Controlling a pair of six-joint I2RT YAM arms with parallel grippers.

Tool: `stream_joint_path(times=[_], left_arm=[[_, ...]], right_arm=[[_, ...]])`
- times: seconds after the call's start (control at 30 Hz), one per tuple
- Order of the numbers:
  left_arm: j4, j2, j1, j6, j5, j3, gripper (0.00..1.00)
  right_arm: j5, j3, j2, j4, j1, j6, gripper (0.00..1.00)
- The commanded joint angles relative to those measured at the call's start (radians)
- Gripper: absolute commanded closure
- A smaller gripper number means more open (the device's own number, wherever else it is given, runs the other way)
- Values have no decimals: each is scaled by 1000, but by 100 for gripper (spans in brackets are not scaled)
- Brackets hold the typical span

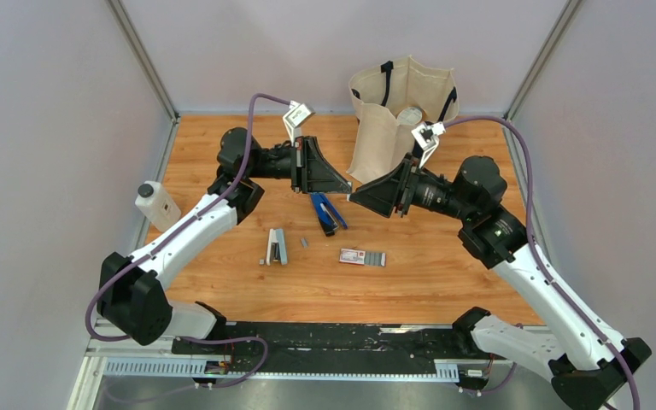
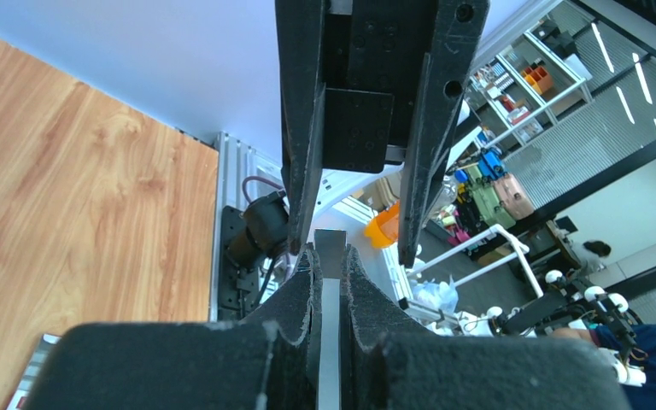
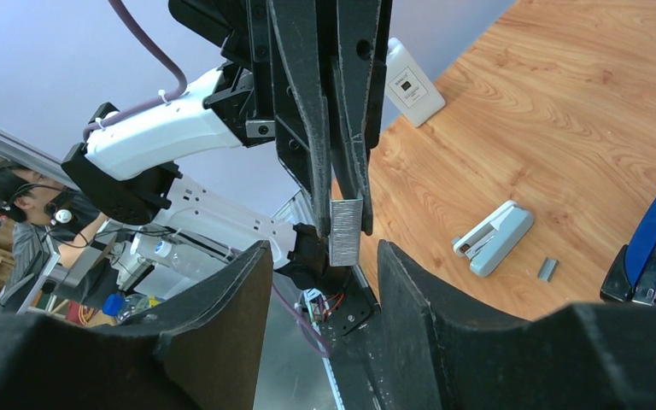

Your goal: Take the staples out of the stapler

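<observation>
Up above the middle of the table, the two hands meet tip to tip. The left hand [image 2: 330, 254] is clamped on a strip of staples [image 3: 346, 231], a short silver bar pinched flat between its fingers, with one end sticking out past the tips. The right hand [image 3: 323, 252] faces it with its fingers apart, one on either side of that free end. From both wrist views there seems to be a gap on each side, so the right hand is not gripping the strip.

The stapler [image 1: 327, 212] lies on the table just under the two hands, near the middle and a little toward the far edge. It is dark blue with a black end, and its top looks swung open into a narrow V (the right wrist view shows its inner rail along one side). Neither hand touches it.

Toward the left edge from it lies a pale grey stapler [image 1: 276, 246], with a small loose piece of staples [image 1: 304, 242] between the two. A red-and-white box [image 1: 363, 257] lies closer to the near edge. A white bottle [image 1: 156, 205] lies by the left edge, and a canvas tote bag [image 1: 401, 111] stands at the far edge.
</observation>
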Motion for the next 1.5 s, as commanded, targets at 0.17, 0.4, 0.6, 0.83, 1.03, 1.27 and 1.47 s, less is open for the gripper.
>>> stream_joint_path(times=[0.17, 0.4, 0.6, 0.83, 1.03, 1.27, 1.47], left_arm=[[90, -30, 2, -42, 15, 4, 97], [96, -33, 2, -39, 20, -8, 98], [116, -31, 0, -48, 17, -16, 96], [78, -31, 0, -20, 14, -10, 80], [-268, -28, 35, 211, -5, 60, 64], [-554, 22, 127, 446, -51, 119, 39], [-1185, 91, 150, 962, -224, 266, 27]], right_arm=[[33, 13, 31, 22, 26, -12, 54], [40, 7, 37, 46, 28, 0, 66], [56, -16, 36, 80, 26, 19, 81], [69, -31, 27, 56, 28, 11, 89], [163, -25, 16, -104, 28, -44, 92], [308, -8, 111, -351, 28, -118, 92], [487, 76, 322, -618, 28, -130, 95]])
